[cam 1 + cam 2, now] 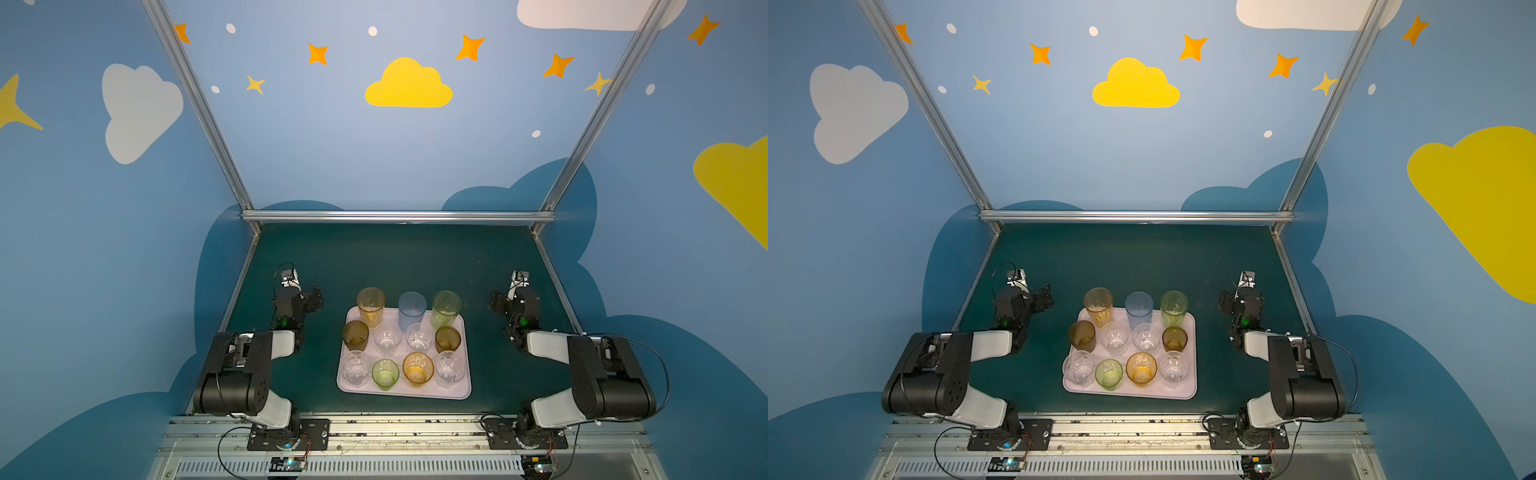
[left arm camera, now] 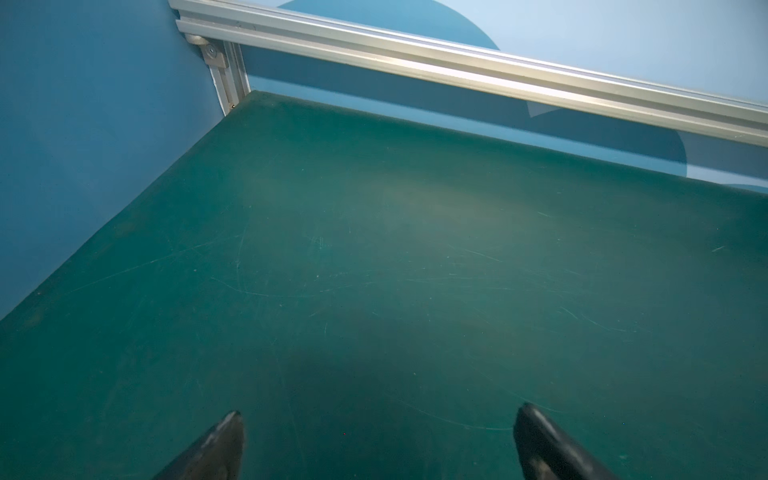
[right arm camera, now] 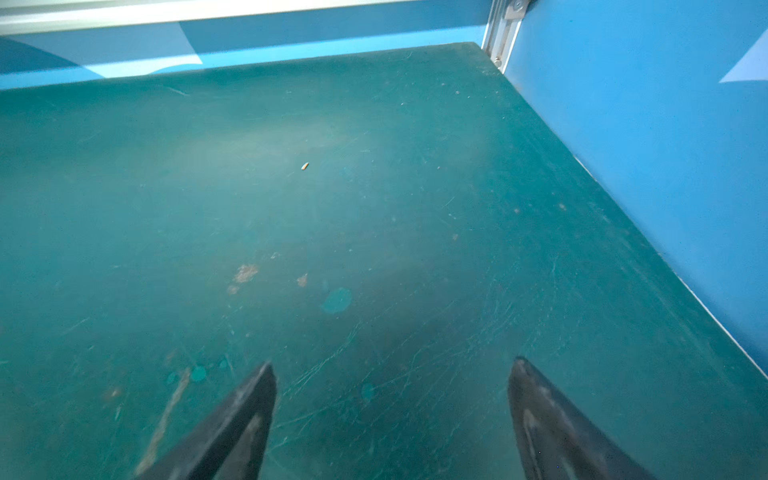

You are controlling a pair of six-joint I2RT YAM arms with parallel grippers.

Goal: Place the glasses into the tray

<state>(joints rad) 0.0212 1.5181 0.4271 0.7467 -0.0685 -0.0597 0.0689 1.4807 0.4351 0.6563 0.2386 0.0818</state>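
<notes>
1. Glasses (image 1: 419, 337), eleven translucent plastic tumblers, all stand upright on the flat pale lilac-pink rectangular tray (image 1: 399, 394) at lower centre in both top views. None is out on the dark green table mat (image 1: 374, 257).
2. Nearest row, from frame left to right: a short clear faceted tumbler (image 1: 355, 369), a short green tumbler (image 1: 385, 374), a short amber tumbler (image 1: 417, 368) and a second clear tumbler (image 1: 449, 369).
3. The middle row has a short brown tumbler (image 1: 355, 335) at its left end and a darker amber-brown tumbler (image 1: 447, 339) at its right, with two clear ones between them.
4. Along the tray's far rim stand a tall yellow tumbler (image 1: 370, 306), a tall pale blue tumbler (image 1: 412, 311) and a tall green tumbler (image 1: 445, 308).
5. The left gripper (image 1: 313, 298) hangs left of the tray and the right gripper (image 1: 496, 301) right of it, both well apart from the glasses. Each has its fingers spread wide with nothing between them; both wrist views show only bare mat.
6. Placing looks finished. I judge that no further grasp is needed; the next move only has to keep both arms clear of the tall far row, which would tip easily.
</notes>
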